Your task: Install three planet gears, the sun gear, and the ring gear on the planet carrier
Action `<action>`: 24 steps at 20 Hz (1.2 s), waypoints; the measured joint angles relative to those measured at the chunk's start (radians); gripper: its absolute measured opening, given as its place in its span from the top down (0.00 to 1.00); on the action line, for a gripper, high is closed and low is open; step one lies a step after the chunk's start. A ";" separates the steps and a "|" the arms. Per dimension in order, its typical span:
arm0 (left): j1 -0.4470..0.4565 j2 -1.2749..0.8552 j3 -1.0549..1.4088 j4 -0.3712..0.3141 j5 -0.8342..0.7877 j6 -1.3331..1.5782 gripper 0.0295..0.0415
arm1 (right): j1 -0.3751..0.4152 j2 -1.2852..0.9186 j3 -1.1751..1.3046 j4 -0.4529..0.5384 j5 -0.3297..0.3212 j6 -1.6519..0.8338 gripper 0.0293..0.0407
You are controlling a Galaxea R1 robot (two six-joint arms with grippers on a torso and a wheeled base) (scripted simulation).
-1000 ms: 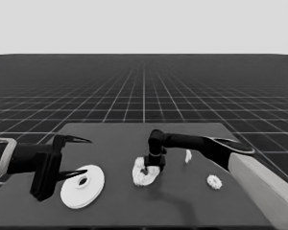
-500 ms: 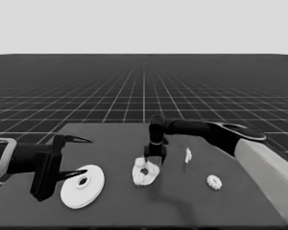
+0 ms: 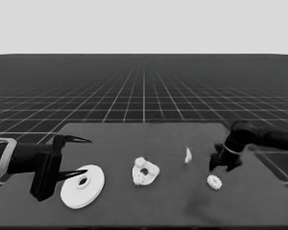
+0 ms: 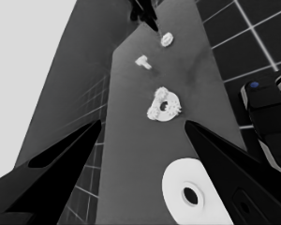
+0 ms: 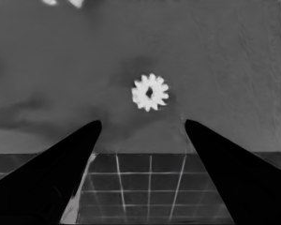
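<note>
Right gripper (image 3: 220, 165) moved to loose gear (image 3: 214, 182).

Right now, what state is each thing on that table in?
Smaller round part: flat at mid-table, gears seated on it.
Larger round part: flat, not yet fitted.
Loose gear: flat, unheld.
Thin white piece: upright, alone.
Right end effector: open above the loose gear.
Left end effector: open, parked over the larger round part.

The right gripper (image 3: 220, 165) moves from the smaller white round part (image 3: 145, 172) to the lone white toothed gear (image 3: 214, 182), fingers spread.
</note>
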 joint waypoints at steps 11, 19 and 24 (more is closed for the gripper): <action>0.000 0.000 0.000 0.000 0.000 0.000 0.25 | -0.218 0.048 -0.151 -0.156 0.156 -0.074 0.19; 0.000 0.000 0.000 0.000 0.000 0.000 0.25 | -0.222 0.051 -0.156 -0.159 0.160 -0.075 0.85; 0.000 0.000 0.000 0.000 0.000 0.000 0.25 | -0.222 0.051 -0.156 -0.159 0.160 -0.075 0.85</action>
